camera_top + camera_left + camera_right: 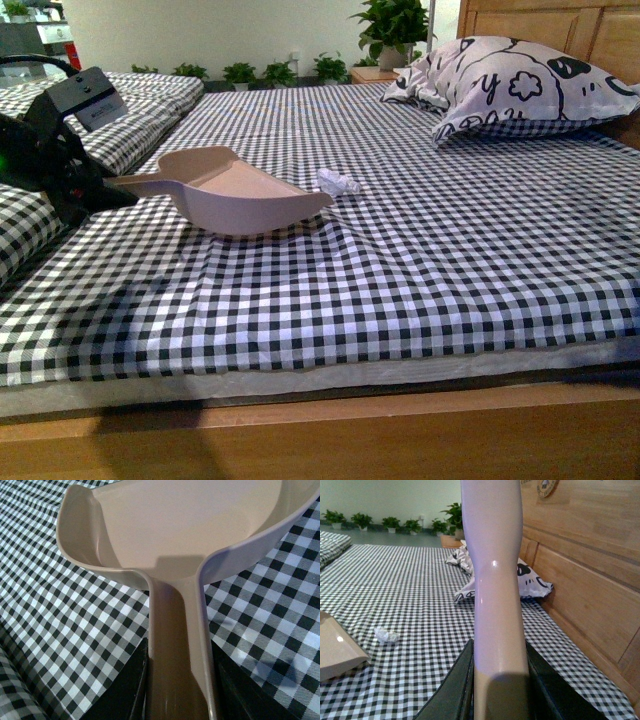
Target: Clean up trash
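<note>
Plainly, the clean-up has barely begun.

Front view: the small crumpled white paper wad [340,182] lies on the black-and-white checked bed sheet [450,270]. It is at three o'clock of the beige-pink plastic scoop-shaped dustpan [250,195], just beside its lip and outside it. The left gripper [112,190], at the pan's nine o'clock, is clamped on the pan's handle. The right arm is out of sight.

Left wrist view: the jaws press either side of that handle, and the visible part of the scoop is bare.

Right wrist view: the right gripper [500,680] is closed round a pale glossy upright handle [495,570]; I cannot tell which tool it belongs to. The wad lies near the pan's edge.

By my judgement, getting the wad into the pan and carrying it off both remain.
</note>
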